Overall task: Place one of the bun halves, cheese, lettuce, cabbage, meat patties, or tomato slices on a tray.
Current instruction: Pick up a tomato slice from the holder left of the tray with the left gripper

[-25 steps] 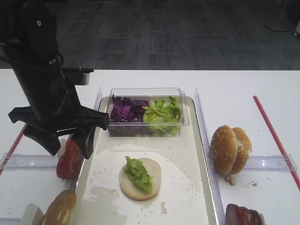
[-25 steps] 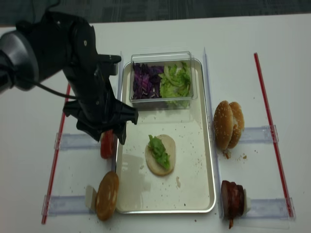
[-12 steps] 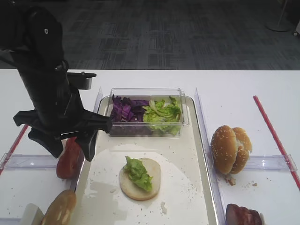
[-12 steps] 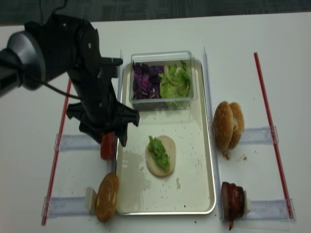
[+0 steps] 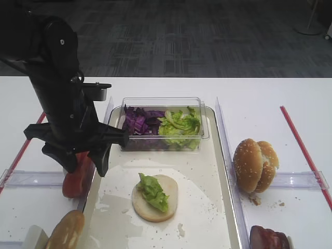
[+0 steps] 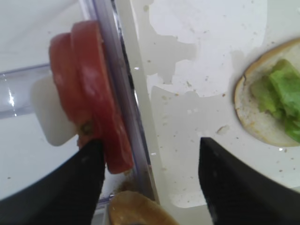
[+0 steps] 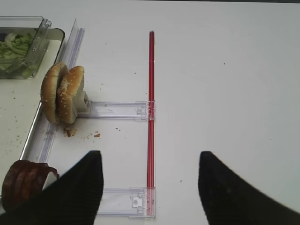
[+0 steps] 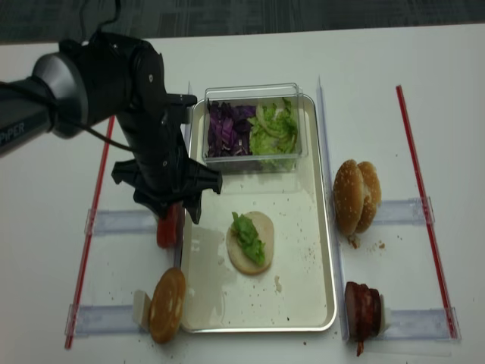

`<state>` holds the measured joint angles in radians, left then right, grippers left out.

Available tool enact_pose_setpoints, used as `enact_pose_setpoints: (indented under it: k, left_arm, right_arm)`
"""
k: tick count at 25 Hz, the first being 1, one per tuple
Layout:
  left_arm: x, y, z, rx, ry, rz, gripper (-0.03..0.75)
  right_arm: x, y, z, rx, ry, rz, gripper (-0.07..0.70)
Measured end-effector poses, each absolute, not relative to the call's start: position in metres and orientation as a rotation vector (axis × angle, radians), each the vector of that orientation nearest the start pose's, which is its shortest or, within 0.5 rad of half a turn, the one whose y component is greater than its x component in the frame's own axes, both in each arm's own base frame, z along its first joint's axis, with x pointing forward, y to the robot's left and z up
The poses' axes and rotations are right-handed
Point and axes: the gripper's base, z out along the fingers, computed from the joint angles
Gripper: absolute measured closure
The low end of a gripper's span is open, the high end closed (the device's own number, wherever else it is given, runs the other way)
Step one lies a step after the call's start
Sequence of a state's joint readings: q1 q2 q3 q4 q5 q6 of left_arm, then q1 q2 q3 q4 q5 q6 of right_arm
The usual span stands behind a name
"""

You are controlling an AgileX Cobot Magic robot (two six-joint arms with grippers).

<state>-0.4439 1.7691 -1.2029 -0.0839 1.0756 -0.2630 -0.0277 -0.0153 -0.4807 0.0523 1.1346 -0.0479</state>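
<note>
on my screens the black left gripper hangs over the left rim of the long cream-white rectangular tray, jaws spread wide with a tomato slice between them. one finger is down by the bright red upright tomato slices, which stand outside the tray against its rim, leaning on a small white block; i can't tell whether the finger touches them. the other finger hovers over the crumb-speckled tray floor.

on the tray i see a pale flat round bun base with a light green crinkly lettuce piece lying on it. at the far end sits a clear plastic tub holding dark purple shredded cabbage on its left side and more green leaves on its right.

the black right gripper is also spread open, but empty, over bare white table. two golden sesame-seeded bun halves stand on edge right of the tray, with dark red-brown meat patties nearer me. another brown bun half stands by the tray's near left corner.
</note>
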Motion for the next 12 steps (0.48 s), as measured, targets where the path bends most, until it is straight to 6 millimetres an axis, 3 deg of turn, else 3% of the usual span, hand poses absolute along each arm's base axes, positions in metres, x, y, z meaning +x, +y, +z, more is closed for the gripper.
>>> enact_pose_setpoints:
  k: [12]
  left_arm:
    - [0.2987, -0.1392, 0.2023, 0.181, 3.151, -0.111, 0.354]
  right_arm:
    - [-0.0082, 0.0045, 0.2661, -0.026, 2.121, 0.018, 0.165]
